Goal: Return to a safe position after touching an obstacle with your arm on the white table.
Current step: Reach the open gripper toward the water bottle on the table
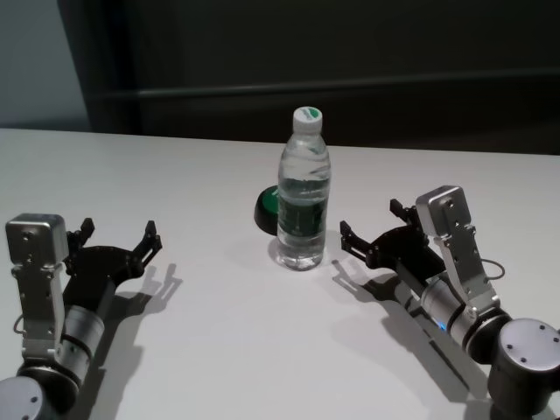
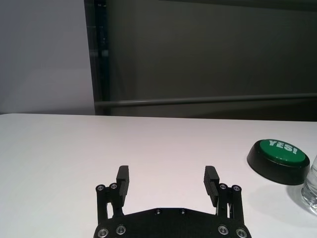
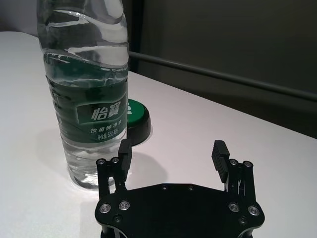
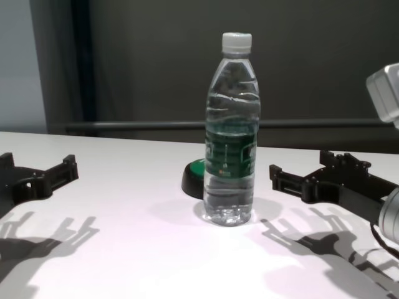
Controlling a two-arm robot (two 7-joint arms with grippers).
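Bottle point(image 1: 304, 206) stands upright mid-table point(image 1: 219, 350), just beside the right gripper point(image 1: 374, 229), whose jaws are spread like the idle left gripper's point(image 1: 118, 238), so pulling back clear seems next.

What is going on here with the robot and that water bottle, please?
Nothing is being held. A water bottle stands upright on the white table, with a green-topped button just behind it. The right gripper sits open close beside the bottle, not touching it. The left gripper rests open farther off on the other side.
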